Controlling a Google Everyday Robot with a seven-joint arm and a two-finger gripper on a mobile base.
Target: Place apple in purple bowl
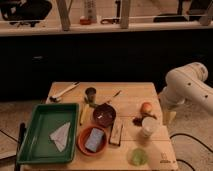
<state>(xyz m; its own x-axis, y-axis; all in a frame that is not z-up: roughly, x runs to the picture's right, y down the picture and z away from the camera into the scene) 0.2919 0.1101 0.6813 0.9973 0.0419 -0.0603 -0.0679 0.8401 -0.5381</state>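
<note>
At the left of the wooden table (pixel 131 92) sits a green tray (pixel 37 145) holding a folded white paper (pixel 61 135). Just right of it is an orange bowl (pixel 92 140), and the purple bowl (pixel 104 115) stands just behind that, near the table's middle. Further right the apple (pixel 146 107) rests on the tabletop, apart from the purple bowl and just behind a white cup (pixel 148 126). The gripper (pixel 170 116) hangs by the table's right edge, jaws spread wide and holding nothing.
</note>
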